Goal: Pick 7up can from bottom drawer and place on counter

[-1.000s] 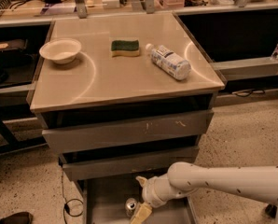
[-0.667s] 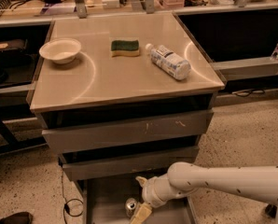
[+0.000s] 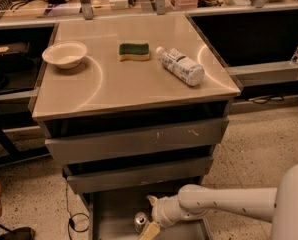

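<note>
The 7up can (image 3: 140,220) stands upright on the grey floor of the pulled-out bottom drawer (image 3: 114,211), its shiny round top showing. My gripper (image 3: 148,216) reaches down into the drawer from the right, right next to the can. Its two tan fingers are spread, one behind the can and one in front of it, and I cannot tell whether they touch it. The beige counter (image 3: 134,86) tops the drawer cabinet above.
On the counter lie a white bowl (image 3: 64,54) at the left, a green and yellow sponge (image 3: 134,51) in the middle and a clear plastic bottle (image 3: 181,65) on its side at the right. The two upper drawers (image 3: 139,141) jut out above the bottom one. A cable (image 3: 74,219) lies on the floor at the left.
</note>
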You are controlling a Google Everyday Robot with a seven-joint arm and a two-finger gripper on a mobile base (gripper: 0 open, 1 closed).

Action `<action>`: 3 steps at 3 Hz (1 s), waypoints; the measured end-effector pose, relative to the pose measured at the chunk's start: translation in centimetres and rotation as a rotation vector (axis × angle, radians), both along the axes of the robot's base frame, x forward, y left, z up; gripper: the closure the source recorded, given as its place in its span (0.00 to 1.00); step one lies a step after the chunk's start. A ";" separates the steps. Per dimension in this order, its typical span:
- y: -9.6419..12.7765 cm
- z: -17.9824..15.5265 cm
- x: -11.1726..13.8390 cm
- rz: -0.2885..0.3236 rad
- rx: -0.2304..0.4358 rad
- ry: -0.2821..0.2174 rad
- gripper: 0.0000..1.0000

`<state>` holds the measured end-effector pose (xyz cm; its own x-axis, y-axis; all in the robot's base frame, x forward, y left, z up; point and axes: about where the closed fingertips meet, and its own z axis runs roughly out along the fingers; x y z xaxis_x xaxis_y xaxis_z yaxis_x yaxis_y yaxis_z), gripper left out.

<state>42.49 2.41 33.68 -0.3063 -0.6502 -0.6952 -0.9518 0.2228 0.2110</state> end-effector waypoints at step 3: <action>0.1 -8.7 2.0 -0.079 0.030 0.050 0.00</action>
<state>44.44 2.47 24.95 -0.3906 -0.6015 -0.6969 -0.9196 0.2894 0.2657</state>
